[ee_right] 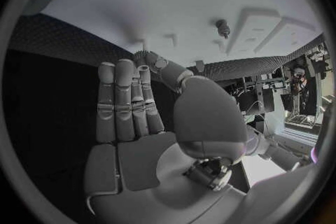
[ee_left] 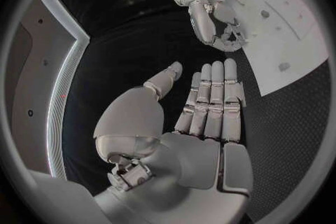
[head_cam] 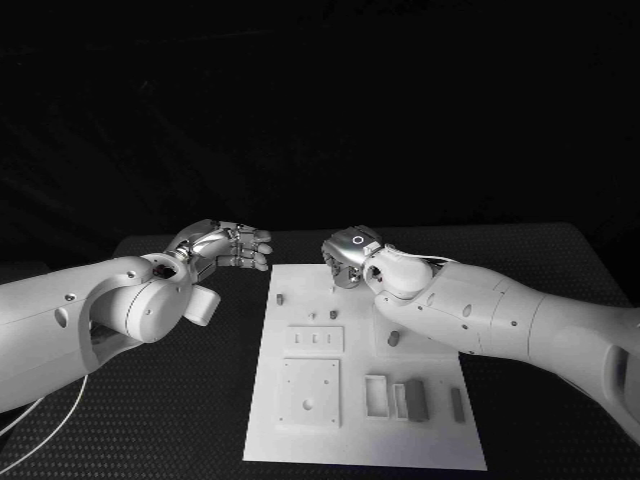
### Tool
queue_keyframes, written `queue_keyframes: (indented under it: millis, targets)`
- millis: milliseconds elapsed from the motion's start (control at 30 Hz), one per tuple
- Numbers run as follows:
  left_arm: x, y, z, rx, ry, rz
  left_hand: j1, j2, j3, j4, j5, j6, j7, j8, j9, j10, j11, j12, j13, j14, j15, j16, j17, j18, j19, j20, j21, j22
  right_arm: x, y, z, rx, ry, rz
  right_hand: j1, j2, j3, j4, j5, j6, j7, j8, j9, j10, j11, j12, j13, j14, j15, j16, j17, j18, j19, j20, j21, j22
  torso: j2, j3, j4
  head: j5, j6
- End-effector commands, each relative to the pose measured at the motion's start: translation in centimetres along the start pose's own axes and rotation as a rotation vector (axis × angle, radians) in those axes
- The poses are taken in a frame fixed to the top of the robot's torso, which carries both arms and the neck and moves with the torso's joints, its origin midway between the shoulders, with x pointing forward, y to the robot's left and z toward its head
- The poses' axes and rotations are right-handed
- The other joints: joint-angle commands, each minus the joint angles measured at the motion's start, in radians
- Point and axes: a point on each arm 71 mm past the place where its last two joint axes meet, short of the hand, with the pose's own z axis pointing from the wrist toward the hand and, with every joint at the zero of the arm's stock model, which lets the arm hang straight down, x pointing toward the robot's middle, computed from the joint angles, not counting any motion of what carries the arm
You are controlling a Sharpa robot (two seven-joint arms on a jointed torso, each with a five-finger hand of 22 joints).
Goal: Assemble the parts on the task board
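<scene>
The white task board (head_cam: 303, 428) lies in the middle of the black table. Small grey parts are on it: an upright peg (head_cam: 394, 339), flat pieces in recesses (head_cam: 418, 397) and a slim piece (head_cam: 457, 402). My left hand (head_cam: 231, 245) hovers over the table just left of the board's far corner; its fingers (ee_left: 210, 101) are straight with nothing in them. My right hand (head_cam: 352, 258) hangs above the board's far left end. Its fingers (ee_right: 126, 101) are extended and the thumb lies close beside them, holding nothing I can see. The board (ee_right: 175, 0) and a peg (ee_right: 223, 27) lie beyond it.
The black table (head_cam: 176, 400) extends on both sides of the board. The two hands are close together at the board's far end, as the right hand (ee_left: 217, 28) in the left wrist view shows. A white cable (head_cam: 32, 425) hangs under my left arm.
</scene>
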Motion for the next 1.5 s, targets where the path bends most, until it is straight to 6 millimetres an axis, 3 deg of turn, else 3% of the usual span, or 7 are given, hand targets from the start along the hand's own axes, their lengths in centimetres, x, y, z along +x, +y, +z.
queue_keyframes:
  millis: [33,1300,1500]
  targets:
    - [0.22,-0.25,0.0,0.01,0.012,0.002,-0.005,-0.006,0.001,0.005,-0.003,-0.002,0.004,-0.004,0.002,-0.005,0.0,-0.004,0.002,-0.001,0.0,-0.005,0.002,0.02,-0.006,0.002,-0.005,0.001,1.06,-0.01,-0.28,-0.005,0.068,-0.004,0.007,0.017,0.005,-0.001,0.002,0.007,0.001,0.002,0.001,0.035,-0.023,0.023,0.09,0.001,-0.008,0.005,0.001,0.046,0.002,-0.006,0.007,0.025,0.002,0.0003,-0.0007,0.001,-0.001]
    - [0.12,-0.32,-0.02,0.009,0.012,0.003,-0.006,-0.008,0.001,0.006,-0.004,-0.002,0.004,-0.005,0.003,-0.005,0.0,-0.007,0.007,0.0,0.0,-0.01,0.007,0.02,-0.006,0.002,-0.006,0.003,1.36,0.16,-0.63,-0.008,0.082,-0.028,0.007,0.011,0.005,-0.001,0.002,0.012,-0.001,0.0,0.005,0.039,-0.024,0.021,0.099,0.001,-0.01,0.01,0.004,0.046,-0.001,-0.007,0.019,0.025,0.006,0.0005,-0.0011,-0.002,0.002]
    - [0.09,-0.33,-0.04,0.009,0.011,0.003,-0.006,-0.008,0.001,0.007,-0.004,-0.002,0.004,-0.005,0.003,-0.005,0.0,-0.008,0.008,0.0,0.0,-0.011,0.007,0.02,-0.007,0.002,-0.006,0.004,1.97,0.27,-0.94,-0.017,0.106,-0.038,-0.003,-0.017,-0.001,0.001,0.001,0.007,0.002,-0.006,0.007,0.032,-0.021,0.014,0.103,-0.007,-0.006,0.008,0.003,0.046,-0.008,-0.004,0.023,0.024,0.007,0.0,-0.0014,-0.003,0.001]
